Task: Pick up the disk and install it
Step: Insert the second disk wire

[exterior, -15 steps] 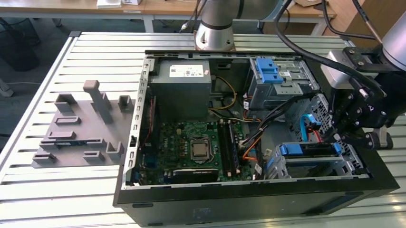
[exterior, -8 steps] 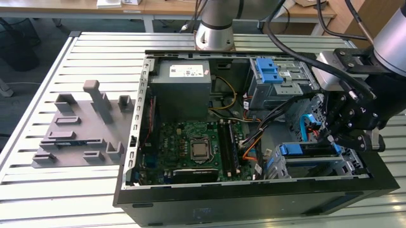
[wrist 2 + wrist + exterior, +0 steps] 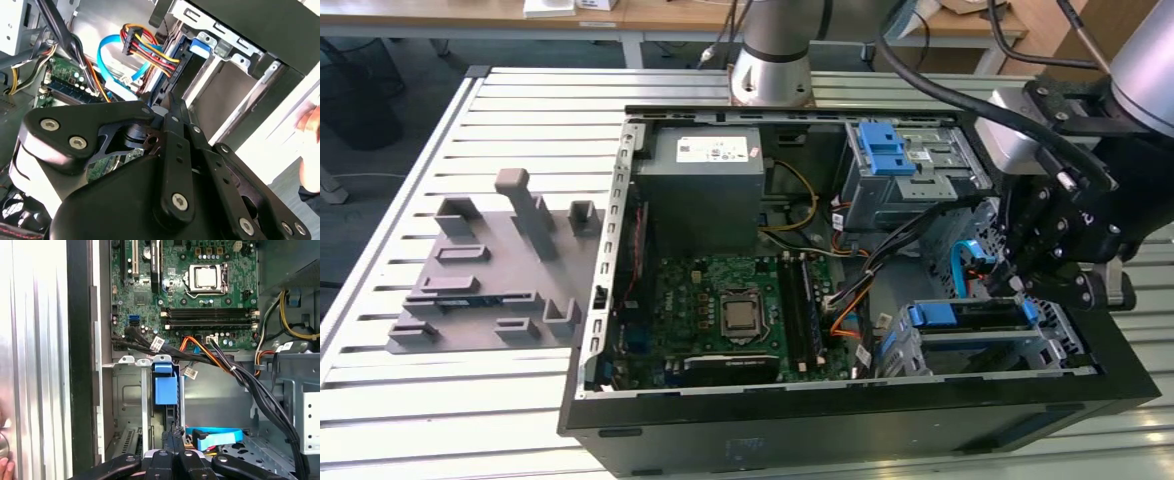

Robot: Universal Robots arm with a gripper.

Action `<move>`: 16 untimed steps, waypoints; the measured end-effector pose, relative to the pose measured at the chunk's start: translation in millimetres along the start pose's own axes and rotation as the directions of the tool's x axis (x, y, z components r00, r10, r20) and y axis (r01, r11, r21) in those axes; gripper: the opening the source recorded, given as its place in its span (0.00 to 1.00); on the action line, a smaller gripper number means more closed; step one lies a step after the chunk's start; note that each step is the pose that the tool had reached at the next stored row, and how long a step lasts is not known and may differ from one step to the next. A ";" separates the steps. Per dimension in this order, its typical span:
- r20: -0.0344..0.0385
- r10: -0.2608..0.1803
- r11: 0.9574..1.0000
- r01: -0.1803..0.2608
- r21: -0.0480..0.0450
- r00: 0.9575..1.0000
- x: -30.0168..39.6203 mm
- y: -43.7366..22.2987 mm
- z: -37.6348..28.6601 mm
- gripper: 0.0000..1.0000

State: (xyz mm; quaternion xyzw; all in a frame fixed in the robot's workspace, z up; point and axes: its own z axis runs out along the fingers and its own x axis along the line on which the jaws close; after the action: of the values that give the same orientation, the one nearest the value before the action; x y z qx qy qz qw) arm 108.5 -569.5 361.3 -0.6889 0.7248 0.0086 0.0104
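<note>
The black, two-fingered pincer (image 3: 1013, 283) hangs inside the open black tower computer case (image 3: 854, 432), over its drive end. Its fingers (image 3: 173, 436) are drawn together with no gap showing between them and nothing clasped. Just beyond the fingertips stands the disk (image 3: 165, 385), a flat silver hard drive in a blue plastic carrier frame. It sits on edge in a slot of the lower grey metal drive bay (image 3: 127, 390), with its blue tab at the far end from the pincer. In the second wrist view the closed tips (image 3: 173, 107) point along the same blue-framed disk (image 3: 198, 47). I cannot tell whether they touch it. In the exterior view the disk (image 3: 969, 315) lies to the left of and below the pincer's tips. A light blue flat cable (image 3: 966, 262) curls right beside the fingers, and a plug of red, yellow and orange wires (image 3: 145, 47) hangs near them. Farther from the pincer lies the green motherboard (image 3: 734, 310). Beyond that stand the grey power-supply box (image 3: 707, 195) and a blue-latched grey drive cage (image 3: 901, 160).
</note>
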 end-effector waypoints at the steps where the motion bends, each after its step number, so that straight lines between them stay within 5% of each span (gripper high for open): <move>1: 0.000 -0.002 1.000 0.002 0.000 1.000 0.0 1.3 -0.5 0.11; 7: 0.000 -0.023 1.000 0.023 -0.001 1.000 0.3 6.9 -1.5 0.11; 16: 0.000 -0.023 1.000 0.023 -0.001 1.000 -2.9 7.1 -18.8 0.11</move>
State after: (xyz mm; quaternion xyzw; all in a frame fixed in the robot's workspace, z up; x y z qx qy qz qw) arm 101.6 -566.7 380.1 -0.6971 0.7169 0.0088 0.0104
